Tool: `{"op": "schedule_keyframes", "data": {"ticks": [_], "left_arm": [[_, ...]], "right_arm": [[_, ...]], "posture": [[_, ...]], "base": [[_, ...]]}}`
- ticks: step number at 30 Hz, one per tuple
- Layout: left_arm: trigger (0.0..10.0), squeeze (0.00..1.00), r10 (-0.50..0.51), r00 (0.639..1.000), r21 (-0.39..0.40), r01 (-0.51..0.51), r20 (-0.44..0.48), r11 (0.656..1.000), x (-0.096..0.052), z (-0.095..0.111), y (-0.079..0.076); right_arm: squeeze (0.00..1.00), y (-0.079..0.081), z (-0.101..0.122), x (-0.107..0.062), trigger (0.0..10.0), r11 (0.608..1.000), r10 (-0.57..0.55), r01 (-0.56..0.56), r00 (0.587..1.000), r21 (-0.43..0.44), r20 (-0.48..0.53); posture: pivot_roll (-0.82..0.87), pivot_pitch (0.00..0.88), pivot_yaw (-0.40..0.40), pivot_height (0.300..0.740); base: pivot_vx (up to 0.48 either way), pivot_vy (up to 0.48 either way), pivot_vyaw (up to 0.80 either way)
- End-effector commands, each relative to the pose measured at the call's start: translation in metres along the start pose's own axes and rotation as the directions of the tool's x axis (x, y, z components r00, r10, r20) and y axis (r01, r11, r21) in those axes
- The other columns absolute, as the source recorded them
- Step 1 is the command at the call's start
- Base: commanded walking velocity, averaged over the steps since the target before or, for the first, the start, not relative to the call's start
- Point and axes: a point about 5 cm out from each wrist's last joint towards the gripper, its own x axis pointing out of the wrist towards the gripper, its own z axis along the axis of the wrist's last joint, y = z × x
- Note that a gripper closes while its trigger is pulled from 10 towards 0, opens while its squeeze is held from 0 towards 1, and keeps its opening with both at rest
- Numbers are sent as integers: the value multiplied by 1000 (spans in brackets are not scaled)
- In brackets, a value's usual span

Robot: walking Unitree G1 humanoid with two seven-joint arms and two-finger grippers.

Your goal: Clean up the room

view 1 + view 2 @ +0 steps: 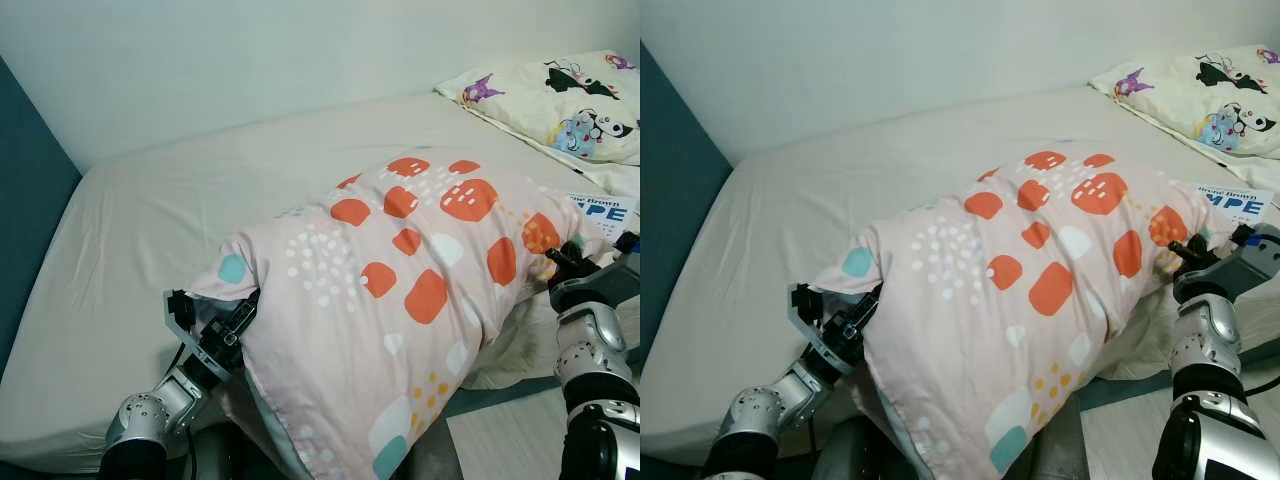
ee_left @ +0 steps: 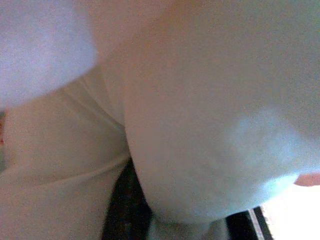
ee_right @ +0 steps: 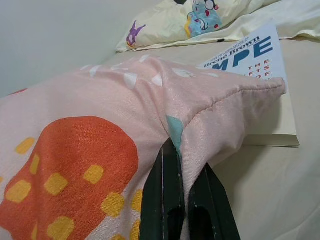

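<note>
the pink pillow (image 1: 400, 290) is matt woven cloth with a stitched seam. the bed (image 1: 150, 230) wears a smooth cream cloth sheet. the book (image 3: 260, 65) has a glossy paper cover. the arms' silver shells look like smooth metal.

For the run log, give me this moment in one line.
pink pillow: held over bed | left gripper: gripping its edge | right gripper: shut on corner | book: beside

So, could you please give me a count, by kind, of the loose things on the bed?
Pillows: 2, the pink spotted pillow held between the left gripper and right gripper, and the cartoon pillow by the wall.
Books: 1, the book beside the pink one.
Total: 3
</note>
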Motion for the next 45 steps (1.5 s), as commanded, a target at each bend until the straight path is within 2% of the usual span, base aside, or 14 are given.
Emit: {"op": "schedule_keyframes", "data": {"ticks": [1,3,7,8,12,22,26,29,33,38,40,41,42,45], "left_arm": [[0,0,-27,1000,7,27,6,1000,8,3,-6],[0,0,-31,998,40,29,47,999,13,16,-12],[0,0,-28,997,62,23,78,998,17,24,-16],[0,0,-7,988,87,-6,155,996,27,38,-20],[0,0,-7,980,102,-13,197,995,37,46,-25],[0,0,-21,974,112,-4,224,994,53,48,-32],[0,0,56,939,122,-103,339,987,73,67,-31],[0,0,86,922,135,-147,376,980,80,76,-33],[0,0,197,843,153,-310,500,938,94,107,-40],[0,0,284,754,158,-454,592,877,89,132,-44],[0,0,385,618,134,-627,686,767,61,160,-43],[0,0,385,618,134,-627,686,767,61,160,-43],[0,0,420,547,116,-697,724,708,43,173,-43],[0,0,440,491,98,-743,751,662,30,182,-43]], "right_arm": [[0,1,5,2,0,1000,-2,3,1000,-12,22],[0,4,-1,1,10000,1000,8,-9,1000,-23,-10],[0,6,-5,1,10000,999,18,-19,999,-33,-31],[925,13,-9,-1,10000,998,59,-60,998,-31,-33],[1000,21,-11,-2,10000,995,99,-99,995,-19,-17],[1000,43,-13,-5,10000,956,220,-223,975,188,38],[1000,79,-37,-26,10000,820,478,-455,878,348,20],[1000,89,-44,-33,10000,790,530,-496,848,360,4],[1000,105,-56,-43,10000,765,574,-524,818,373,-27],[941,111,-60,-47,10000,757,584,-529,811,384,-34],[820,115,-62,-52,10000,744,603,-541,797,391,-44],[820,115,-62,-52,10000,744,603,-541,797,391,-44],[757,116,-63,-56,10000,733,618,-552,785,398,-51],[698,118,-63,-60,10000,722,633,-561,772,405,-58]], "posture": [[-142,119,49,550],[-142,119,50,550],[-142,119,50,550],[-142,119,49,550],[-145,119,50,550],[-158,122,46,550],[-168,124,42,550],[-172,125,42,550],[-185,128,45,550],[-190,129,47,550],[-204,138,51,550],[-204,138,51,550],[-205,141,50,550],[-205,141,50,550]], "base": [[0,0,0],[0,0,0],[0,0,0],[0,0,0],[0,0,0],[0,0,0],[0,0,0],[0,0,0],[0,0,0],[0,0,0],[0,0,0],[0,0,0],[0,0,0],[0,0,0]]}}
